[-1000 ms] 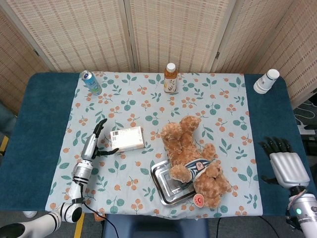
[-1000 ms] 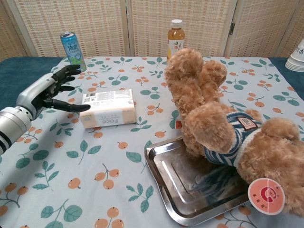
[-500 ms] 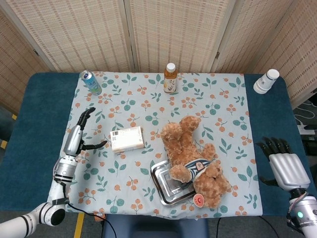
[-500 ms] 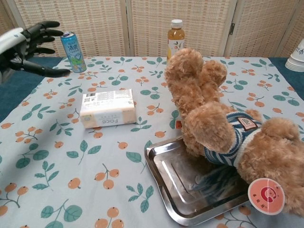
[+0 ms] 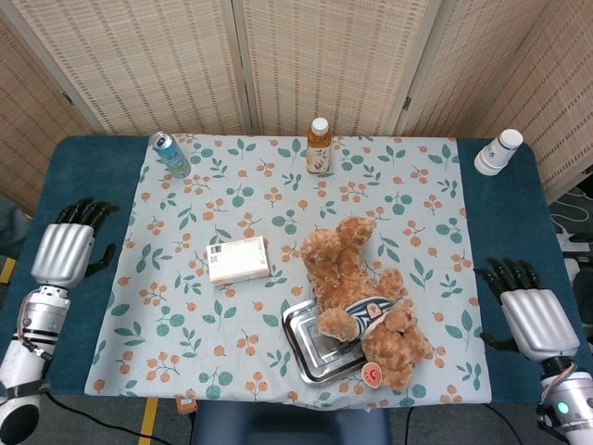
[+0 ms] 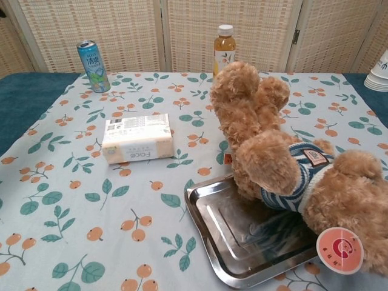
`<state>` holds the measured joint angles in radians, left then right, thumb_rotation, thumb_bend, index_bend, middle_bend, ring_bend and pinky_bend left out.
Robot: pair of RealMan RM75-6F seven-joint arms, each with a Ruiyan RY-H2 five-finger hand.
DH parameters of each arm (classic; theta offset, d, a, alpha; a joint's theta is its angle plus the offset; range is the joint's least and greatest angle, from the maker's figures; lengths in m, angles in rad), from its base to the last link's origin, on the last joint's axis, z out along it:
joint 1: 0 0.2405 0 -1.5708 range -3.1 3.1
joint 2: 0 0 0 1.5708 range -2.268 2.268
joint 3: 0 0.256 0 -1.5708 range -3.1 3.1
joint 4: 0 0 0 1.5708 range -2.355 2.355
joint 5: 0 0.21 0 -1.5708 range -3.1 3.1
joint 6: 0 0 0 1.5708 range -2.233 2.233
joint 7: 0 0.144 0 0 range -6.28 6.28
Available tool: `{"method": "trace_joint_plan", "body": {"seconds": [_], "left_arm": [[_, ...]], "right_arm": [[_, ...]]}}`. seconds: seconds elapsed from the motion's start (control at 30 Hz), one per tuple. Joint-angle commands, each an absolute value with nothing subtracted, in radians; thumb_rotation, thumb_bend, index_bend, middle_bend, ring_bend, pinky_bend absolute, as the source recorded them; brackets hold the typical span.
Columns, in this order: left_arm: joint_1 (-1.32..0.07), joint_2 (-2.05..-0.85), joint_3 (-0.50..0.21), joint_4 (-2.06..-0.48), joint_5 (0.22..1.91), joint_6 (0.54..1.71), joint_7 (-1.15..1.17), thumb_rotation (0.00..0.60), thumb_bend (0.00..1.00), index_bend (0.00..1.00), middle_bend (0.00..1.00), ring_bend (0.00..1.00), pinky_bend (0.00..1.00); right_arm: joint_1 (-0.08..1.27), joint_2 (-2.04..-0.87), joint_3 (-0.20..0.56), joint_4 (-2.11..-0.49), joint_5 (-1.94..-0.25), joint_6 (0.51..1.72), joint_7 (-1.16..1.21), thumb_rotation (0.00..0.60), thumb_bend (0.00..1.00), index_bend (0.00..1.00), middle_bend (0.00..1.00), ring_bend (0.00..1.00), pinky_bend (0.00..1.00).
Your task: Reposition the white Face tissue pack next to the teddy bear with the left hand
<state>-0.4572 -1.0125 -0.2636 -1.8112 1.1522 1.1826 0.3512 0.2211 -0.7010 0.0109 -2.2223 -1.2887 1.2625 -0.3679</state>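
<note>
Hovering over the blue table edge at the far left, the left hand (image 5: 65, 255) shows its back to the head camera, dark fingers (image 5: 82, 212) side by side, slightly apart and extended, holding nothing; it appears only in the head view. The right hand (image 5: 523, 315) sits likewise over the blue strip at the far right, its fingers (image 5: 512, 272) lightly fanned and empty. Between them, on the floral tablecloth (image 5: 232, 195), the white Face tissue pack (image 6: 137, 139) lies flat, near the teddy bear (image 5: 361, 297) on its left side but not touching it, with a strip of cloth between them, and well apart from the left hand. The bear sprawls on its back in a striped top, its lower body lying over a steel tray (image 6: 242, 233) at the front edge of the cloth. Along the back edge stand a blue drink can (image 6: 93, 57) at the left and an orange tea bottle (image 6: 224, 47) in the middle. A stack of white paper cups (image 5: 498, 152) stands on the blue surface at the far right corner.
</note>
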Motion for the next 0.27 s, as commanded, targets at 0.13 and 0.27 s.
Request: {"method": "trace_joint_plan", "body": {"seconds": [0.13,0.27], "left_arm": [[-0.399,-0.889,-0.172,-1.978,1.026,1.198,0.529,0.6,0.42,0.23,0.2,0.1,0.15],[-0.395,-0.89,-0.15,-1.983,1.014,1.198,0.541,0.6,0.42,0.24,0.21,0.1,0.15]], "right_arm": [[0.216,-0.703,0.011,-2.222,-1.296,1.271,-0.375,0.6,0.12,0.16,0.05,0.0,0.0],[0.213,-0.706,0.008,-2.219,-1.297,1.268,-0.379,0.6,0.12,0.16,0.05,0.0,0.0]]}}
